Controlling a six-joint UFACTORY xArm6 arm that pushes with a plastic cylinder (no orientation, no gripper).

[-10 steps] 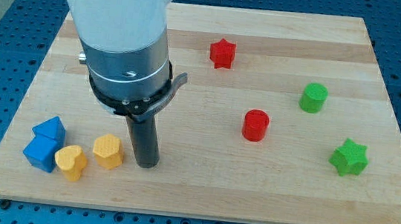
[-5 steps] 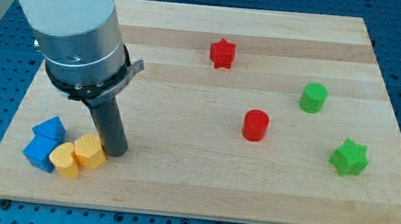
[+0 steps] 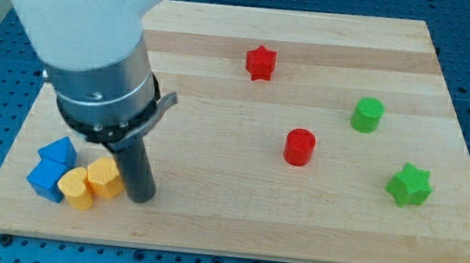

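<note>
My tip [image 3: 141, 197] rests on the wooden board at the view's lower left, right beside the yellow hexagonal block [image 3: 104, 176], close to touching its right side. That block presses against a yellow heart-shaped block [image 3: 76, 190] on its left. Two blue blocks sit further left: one blue block [image 3: 59, 151] above and one blue block [image 3: 44, 179] below, touching the yellow heart. The rod rises from the tip into the grey and white arm body.
A red star [image 3: 261, 62] lies near the board's top middle, a red cylinder [image 3: 299, 146] at the centre right. A green cylinder [image 3: 367, 115] and a green star [image 3: 409, 185] sit on the view's right. The board [image 3: 313, 219] rests on a blue perforated table.
The tip swept left, pushing the yellow hexagon left against the yellow heart, then drew back slightly to the right and down. The arm body shifted with it.
</note>
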